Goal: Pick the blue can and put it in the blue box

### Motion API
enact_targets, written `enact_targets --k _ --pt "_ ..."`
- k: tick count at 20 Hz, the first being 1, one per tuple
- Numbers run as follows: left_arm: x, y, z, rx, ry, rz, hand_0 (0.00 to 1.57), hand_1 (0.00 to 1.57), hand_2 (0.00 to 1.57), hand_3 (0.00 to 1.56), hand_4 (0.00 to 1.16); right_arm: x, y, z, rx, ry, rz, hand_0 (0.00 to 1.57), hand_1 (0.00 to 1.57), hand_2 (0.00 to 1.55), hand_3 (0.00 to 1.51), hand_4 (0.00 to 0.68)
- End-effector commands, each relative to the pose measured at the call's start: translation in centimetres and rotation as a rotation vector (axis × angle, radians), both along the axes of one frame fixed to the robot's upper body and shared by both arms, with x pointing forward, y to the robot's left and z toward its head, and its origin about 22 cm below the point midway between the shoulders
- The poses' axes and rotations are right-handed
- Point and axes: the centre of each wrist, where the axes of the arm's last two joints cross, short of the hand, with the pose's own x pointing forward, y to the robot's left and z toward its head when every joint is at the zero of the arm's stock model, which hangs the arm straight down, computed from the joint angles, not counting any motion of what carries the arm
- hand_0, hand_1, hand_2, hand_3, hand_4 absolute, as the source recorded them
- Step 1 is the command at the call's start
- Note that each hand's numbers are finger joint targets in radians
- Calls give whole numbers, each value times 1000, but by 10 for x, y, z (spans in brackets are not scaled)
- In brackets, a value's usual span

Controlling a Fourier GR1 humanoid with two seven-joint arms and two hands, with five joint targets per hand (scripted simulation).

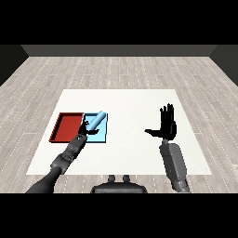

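- White table (139, 153) is sitting on a grey plank floor, red tray (67, 126) and blue tray (103, 135) lying side by side at its left.
- My left hand (85, 129) is curling round the blue can (96, 122), holding it tilted over the blue tray.
- Can is sticking out up and right from my fingers, apparently not resting on the tray floor yet.
- My right hand (167, 124) is hanging open, fingers straight, holding nothing, well apart from both trays.
- Risk, I'm judging: letting go while it's tilting, can could be rolling or tipping over the low rim.
- Red tray is just beside, so drifting left could be landing it wrong.
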Motion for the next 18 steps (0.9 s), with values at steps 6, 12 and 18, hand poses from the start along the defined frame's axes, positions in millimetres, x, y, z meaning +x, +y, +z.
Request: enact_targets --k 6,12,18 --pt "15 -7 18 29 -292 119 0 0 0 0 0 -4 -9 -3 20 -25 13 0 0 0 0 0" --pt "33 -22 51 -210 -657 -112 0 0 0 0 0 -1 9 -8 3 -24 47 0 0 0 0 0" --pt "8 -49 44 -439 -887 -333 0 0 0 0 0 -11 -14 -11 -51 22 75 0 0 0 0 0"
